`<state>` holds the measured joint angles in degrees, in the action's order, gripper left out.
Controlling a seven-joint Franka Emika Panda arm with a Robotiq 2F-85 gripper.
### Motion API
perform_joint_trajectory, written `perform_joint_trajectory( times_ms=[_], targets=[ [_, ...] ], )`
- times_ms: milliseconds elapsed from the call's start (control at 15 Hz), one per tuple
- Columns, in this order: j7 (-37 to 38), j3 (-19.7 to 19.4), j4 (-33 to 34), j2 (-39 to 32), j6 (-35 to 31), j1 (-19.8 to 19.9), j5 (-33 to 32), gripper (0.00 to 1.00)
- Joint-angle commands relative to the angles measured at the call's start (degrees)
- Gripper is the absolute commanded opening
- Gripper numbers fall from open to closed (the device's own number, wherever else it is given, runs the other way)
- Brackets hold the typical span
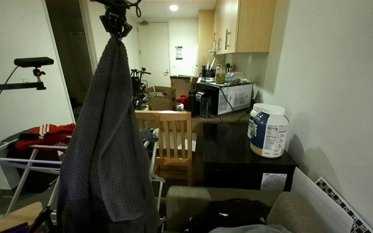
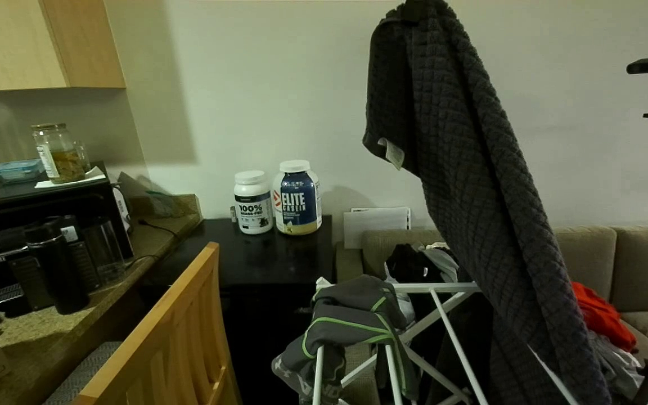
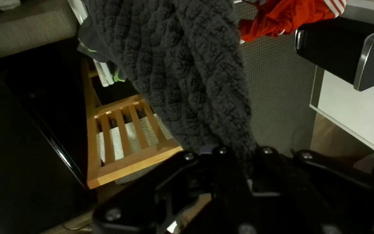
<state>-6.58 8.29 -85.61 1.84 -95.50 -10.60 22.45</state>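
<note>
The grey cloth (image 1: 108,145) ran off the bottom in both exterior views (lowest part unseen); the wrist view cropped the gripper (image 3: 243,154) below.

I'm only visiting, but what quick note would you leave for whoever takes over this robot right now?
Gripper: shut on one end of the gray towel.
Gray towel: hanging at the drying rack; whether they touch is hard to tell.
Also there: a gray-and-green garment draped on the drying rack.
Done: gray towel gripped and held up.
Left: it is not yet released or laid down.
</note>
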Motion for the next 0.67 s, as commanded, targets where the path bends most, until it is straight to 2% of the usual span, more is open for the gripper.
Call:
perform_joint_trajectory(
  times_ms=[0, 267, 600],
  targets=[
    [-2.3, -3.8, 4.1, -5.1, 1.6, 4.4, 1.7, 0.03],
    [-2.0, -6.2, 7.7, -12.6, -0.2, 8.0, 0.6, 0.03],
    [-0.3, -6.0, 14.6, -21.7, -2.5, 9.5, -0.3, 0.03]
  ],
)
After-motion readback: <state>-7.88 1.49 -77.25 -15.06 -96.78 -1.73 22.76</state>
